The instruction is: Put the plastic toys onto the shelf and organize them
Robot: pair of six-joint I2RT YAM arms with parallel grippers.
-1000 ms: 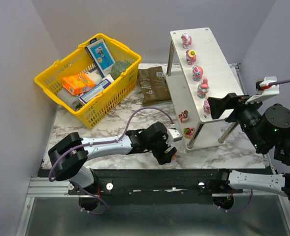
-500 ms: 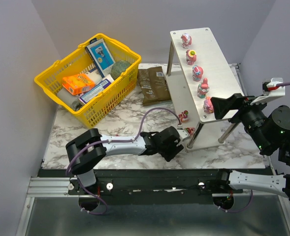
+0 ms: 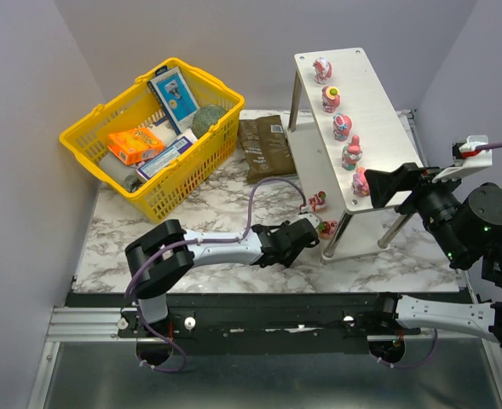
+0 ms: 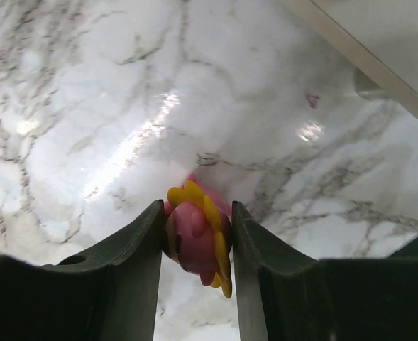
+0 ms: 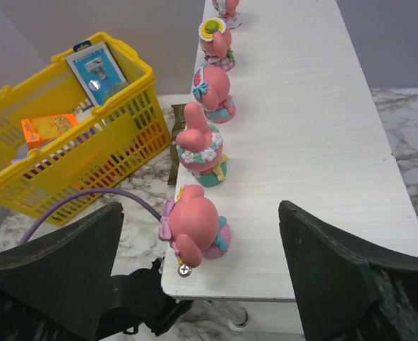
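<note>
Your left gripper (image 4: 198,212) pinches a pink-and-yellow toy (image 4: 194,241) on the marble table (image 4: 123,106). Your right gripper (image 5: 200,208) gapes wide at the shelf (image 5: 315,142)'s near end.

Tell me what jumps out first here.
A row of five pink figurines lines the top board of the shelf. Far left sits a yellow basket of groceries. On the marble table by the near shelf leg, the left gripper is clamped on a pink-and-yellow toy.

L pincer (image 4: 198,210) clamped low; R pincer (image 5: 200,213) wide, seemingly raised.
</note>
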